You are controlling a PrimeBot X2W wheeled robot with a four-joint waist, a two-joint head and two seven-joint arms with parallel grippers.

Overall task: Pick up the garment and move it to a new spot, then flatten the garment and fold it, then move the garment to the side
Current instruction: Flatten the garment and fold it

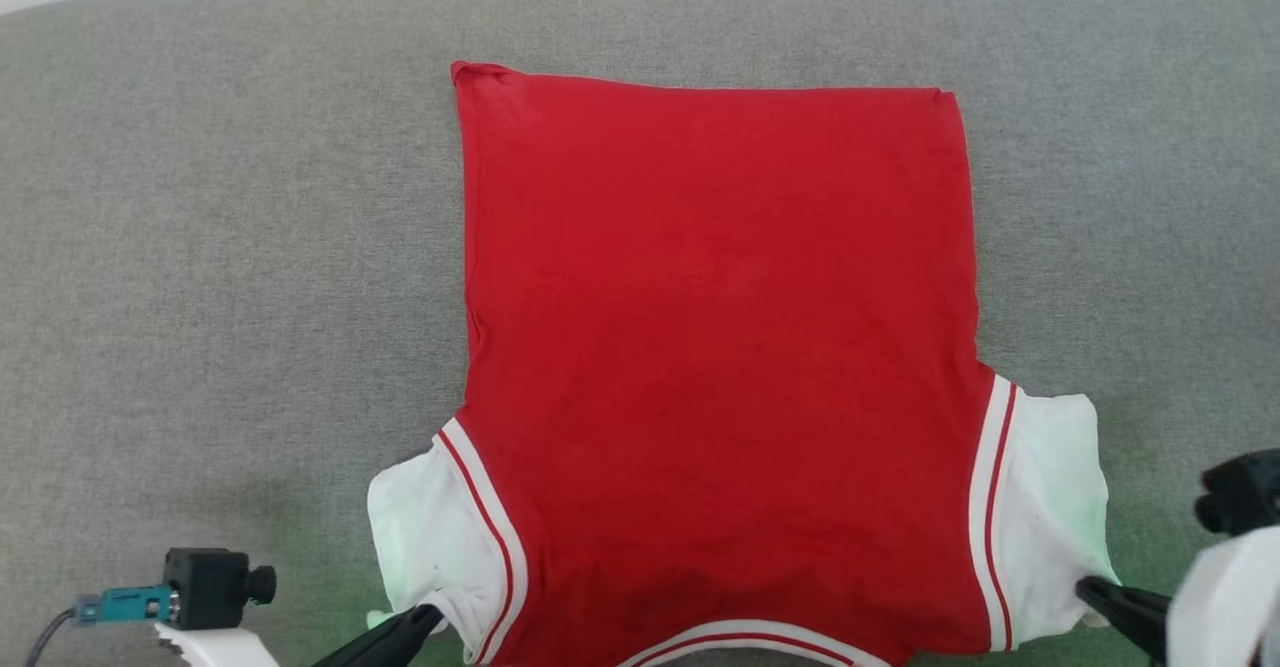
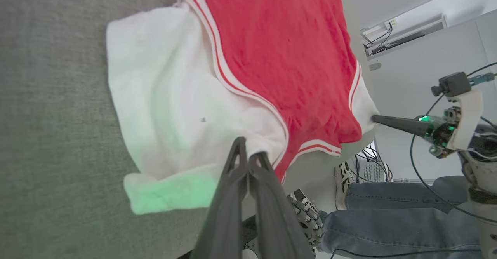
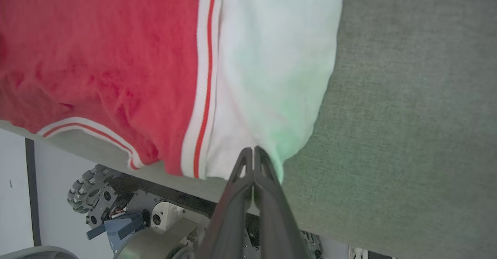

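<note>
The red garment (image 1: 720, 347) lies flat on the grey table, plain back up, collar end at the near edge and hem far. Its white sleeves stick out at the lower left (image 1: 425, 522) and lower right (image 1: 1050, 507). My left gripper (image 1: 432, 615) is shut on the near edge of the left sleeve (image 2: 171, 107); in the left wrist view the left gripper (image 2: 248, 156) pinches the white cloth. My right gripper (image 1: 1085, 587) is shut on the near corner of the right sleeve (image 3: 271, 68), where the right gripper (image 3: 253, 150) pinches it. The lettering is hidden underneath.
The grey fabric table (image 1: 220, 247) stretches wide to the left, right and far side of the garment. Its near edge runs just under the collar (image 3: 341, 228). A person's jeans and shoes (image 2: 388, 212) and the robot's wheeled base (image 3: 116, 212) are below the edge.
</note>
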